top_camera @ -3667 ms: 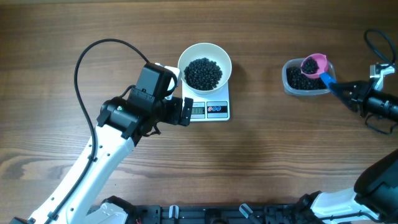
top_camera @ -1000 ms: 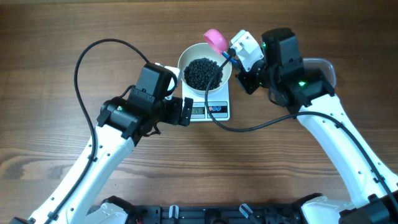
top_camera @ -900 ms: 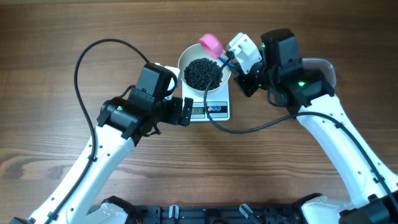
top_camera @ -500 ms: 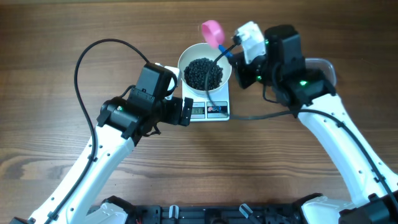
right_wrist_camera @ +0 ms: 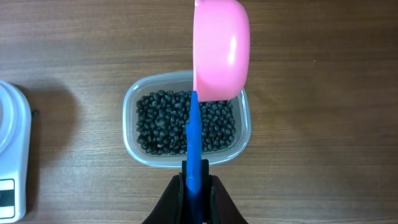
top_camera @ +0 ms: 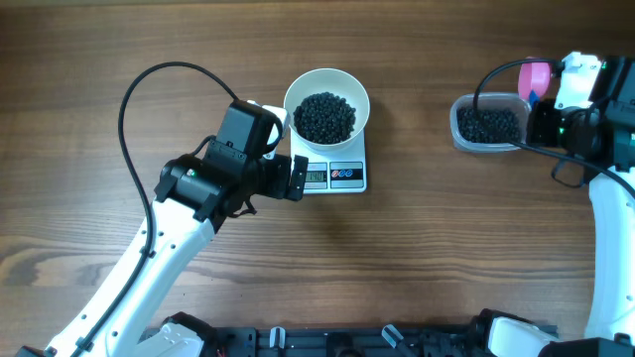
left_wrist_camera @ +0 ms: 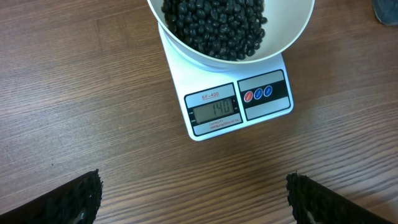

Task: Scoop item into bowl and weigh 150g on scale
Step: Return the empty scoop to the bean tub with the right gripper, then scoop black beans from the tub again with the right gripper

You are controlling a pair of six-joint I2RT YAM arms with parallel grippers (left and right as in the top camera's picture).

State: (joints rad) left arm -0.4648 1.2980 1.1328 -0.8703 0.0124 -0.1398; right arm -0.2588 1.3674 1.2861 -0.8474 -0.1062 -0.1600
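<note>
Right wrist: your right gripper [right_wrist_camera: 194,180] clamps the scoop [right_wrist_camera: 221,50] at the tub [right_wrist_camera: 132,148]; left gripper [left_wrist_camera: 193,199] gapes empty. Beans [left_wrist_camera: 214,25] fill the bowl [left_wrist_camera: 293,37] on the scale [left_wrist_camera: 202,130]; 1 heaped scoop may overshoot 150 g

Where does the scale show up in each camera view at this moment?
Overhead: the scale sits near centre, under the white bowl.
Left wrist: the scale fills upper centre, display readable.
Right wrist: only the scale's edge, cropped at far left.
Shared landmark: the bowl links overhead and left wrist; the clear tub links overhead and right wrist.
</note>
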